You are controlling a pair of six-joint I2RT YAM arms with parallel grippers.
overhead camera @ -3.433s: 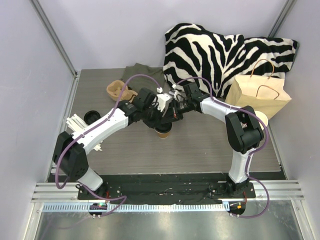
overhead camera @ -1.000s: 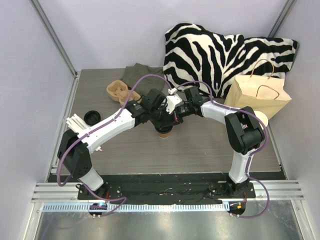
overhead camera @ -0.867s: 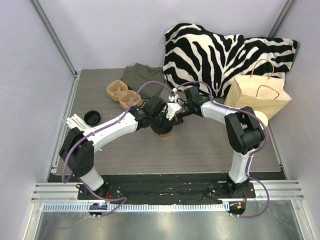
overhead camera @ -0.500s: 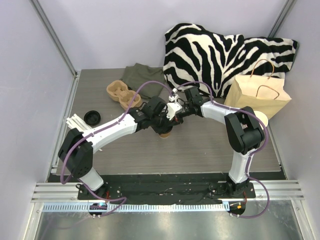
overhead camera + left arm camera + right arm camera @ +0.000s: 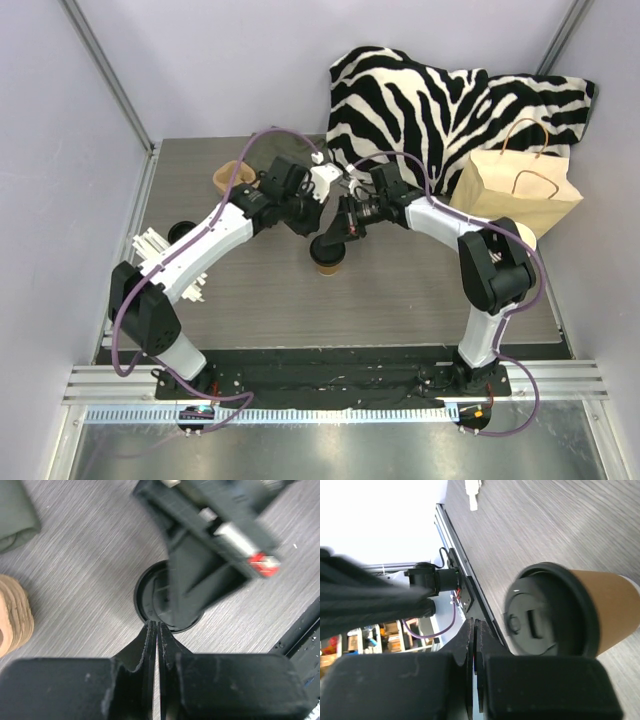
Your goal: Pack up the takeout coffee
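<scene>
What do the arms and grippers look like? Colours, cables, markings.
Left arm and right arm: white tubular links, black joints and bases. A purple cable loops along each. Left gripper and right gripper: black, flat and tapered. Small red marking on the right gripper's body.

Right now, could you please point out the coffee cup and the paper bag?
coffee cup [image 5: 615,607], right wrist view, on its brown side wall
paper bag [image 5: 500,205], top external view, on its front face
</scene>
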